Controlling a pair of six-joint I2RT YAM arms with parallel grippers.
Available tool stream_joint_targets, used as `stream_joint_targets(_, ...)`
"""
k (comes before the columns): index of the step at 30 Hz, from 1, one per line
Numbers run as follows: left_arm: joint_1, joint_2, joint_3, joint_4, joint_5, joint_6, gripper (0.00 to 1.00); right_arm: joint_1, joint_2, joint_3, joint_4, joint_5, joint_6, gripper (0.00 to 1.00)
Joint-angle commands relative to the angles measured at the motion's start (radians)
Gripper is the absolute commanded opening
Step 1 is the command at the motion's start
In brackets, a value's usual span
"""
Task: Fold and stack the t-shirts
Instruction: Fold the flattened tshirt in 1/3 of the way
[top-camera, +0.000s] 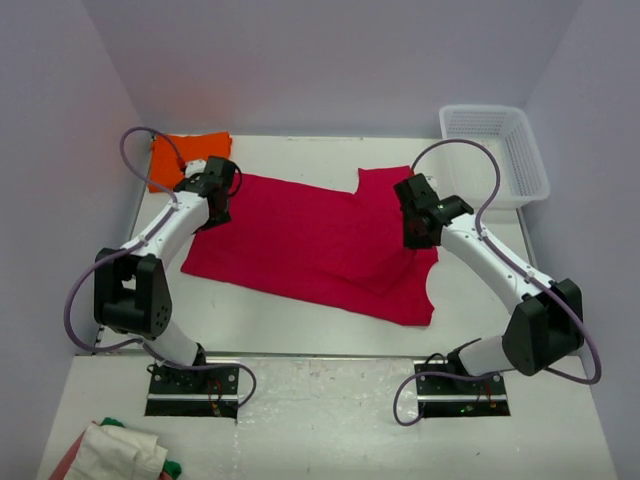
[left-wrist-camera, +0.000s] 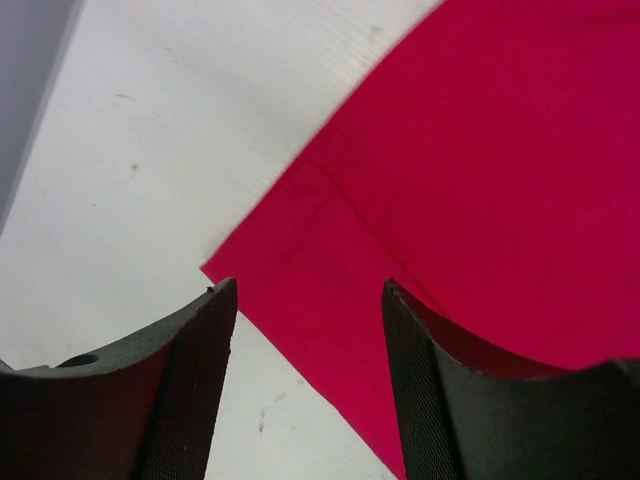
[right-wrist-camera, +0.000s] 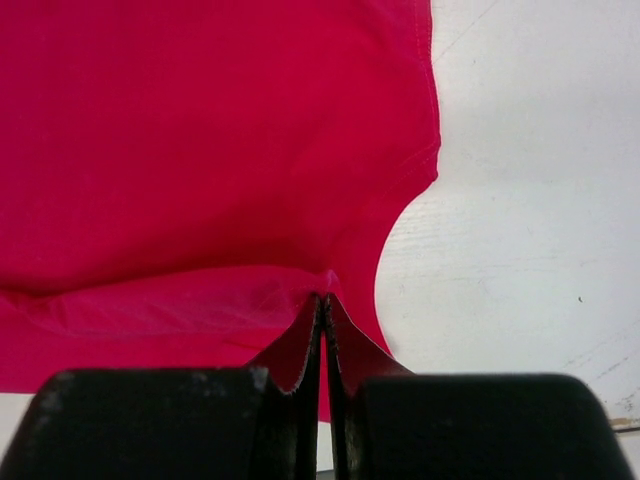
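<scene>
The crimson-red t-shirt (top-camera: 320, 245) lies spread across the middle of the table. Folded small, the orange t-shirt (top-camera: 190, 150) sits at the back left corner. My left gripper (top-camera: 218, 200) hovers over the red shirt's left corner. In the left wrist view the left gripper (left-wrist-camera: 308, 290) is open, its fingers (left-wrist-camera: 190, 380) astride the edge of the red cloth (left-wrist-camera: 480, 150) and holding nothing. My right gripper (top-camera: 413, 235) is at the shirt's right side. In the right wrist view the right gripper (right-wrist-camera: 325, 298) is shut, pinching a raised fold of red fabric (right-wrist-camera: 200, 130) beside a curved hem.
A white mesh basket (top-camera: 495, 150) stands at the back right corner. A bundle of white and coloured cloth (top-camera: 120, 450) lies on the near shelf at bottom left. Bare white table (top-camera: 300, 325) shows in front of the red shirt.
</scene>
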Motion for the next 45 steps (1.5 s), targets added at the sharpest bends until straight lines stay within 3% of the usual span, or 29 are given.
stream_joint_targets(1, -0.050, -0.057, -0.044, 0.033, 0.064, -0.021, 0.61, -0.006, 0.010, 0.040, 0.038, -0.002, -0.012, 0.00)
stream_joint_targets(7, -0.055, -0.050, -0.049, 0.034, 0.074, -0.015, 0.59, -0.012, 0.062, 0.057, 0.067, -0.001, -0.015, 0.00)
stream_joint_targets(12, -0.066, -0.091, -0.061, 0.054, 0.093, -0.003, 0.59, -0.033, 0.232, 0.125, 0.156, -0.001, -0.036, 0.02)
stream_joint_targets(14, -0.074, -0.106, -0.066, 0.057, 0.091, 0.000, 0.59, -0.038, 0.312, 0.161, 0.230, 0.008, -0.059, 0.23)
stream_joint_targets(15, -0.075, -0.114, -0.067, 0.059, 0.096, 0.002, 0.59, -0.041, 0.361, 0.234, 0.230, 0.062, -0.067, 0.53)
stream_joint_targets(16, -0.081, -0.119, -0.075, 0.059, 0.097, 0.002, 0.59, -0.043, 0.436, 0.271, 0.224, 0.093, -0.070, 0.68)
stream_joint_targets(18, -0.090, -0.145, -0.087, 0.068, 0.111, 0.003, 0.59, -0.049, 0.441, 0.329, 0.225, 0.134, -0.061, 0.88)
stream_joint_targets(20, -0.113, -0.183, -0.105, 0.067, 0.110, 0.000, 0.59, -0.055, 0.376, 0.359, 0.216, 0.070, -0.061, 0.90)
stream_joint_targets(21, -0.133, -0.200, -0.110, 0.063, 0.110, -0.003, 0.59, -0.053, 0.347, 0.359, 0.198, 0.053, -0.047, 0.90)
stream_joint_targets(23, -0.147, -0.247, -0.125, 0.065, 0.117, -0.006, 0.59, -0.047, 0.241, 0.316, 0.173, -0.127, -0.033, 0.88)
stream_joint_targets(26, -0.170, -0.310, -0.145, 0.073, 0.128, -0.004, 0.59, 0.023, 0.041, -0.017, 0.265, -0.186, 0.040, 0.80)
stream_joint_targets(29, -0.187, -0.366, -0.176, 0.097, 0.140, 0.013, 0.59, 0.058, -0.092, -0.194, 0.308, -0.228, 0.076, 0.60)
stream_joint_targets(30, -0.189, -0.373, -0.179, 0.097, 0.145, 0.014, 0.59, 0.063, -0.109, -0.222, 0.307, -0.231, 0.088, 0.49)
stream_joint_targets(32, -0.192, -0.392, -0.193, 0.099, 0.166, 0.020, 0.59, 0.103, -0.134, -0.280, 0.300, -0.240, 0.097, 0.39)
stream_joint_targets(38, -0.204, -0.401, -0.219, 0.103, 0.211, 0.025, 0.58, 0.183, -0.114, -0.357, 0.351, -0.277, 0.148, 0.41)
stream_joint_targets(45, -0.204, -0.427, -0.224, 0.091, 0.193, 0.034, 0.58, 0.187, -0.054, -0.393, 0.409, -0.284, 0.146, 0.29)
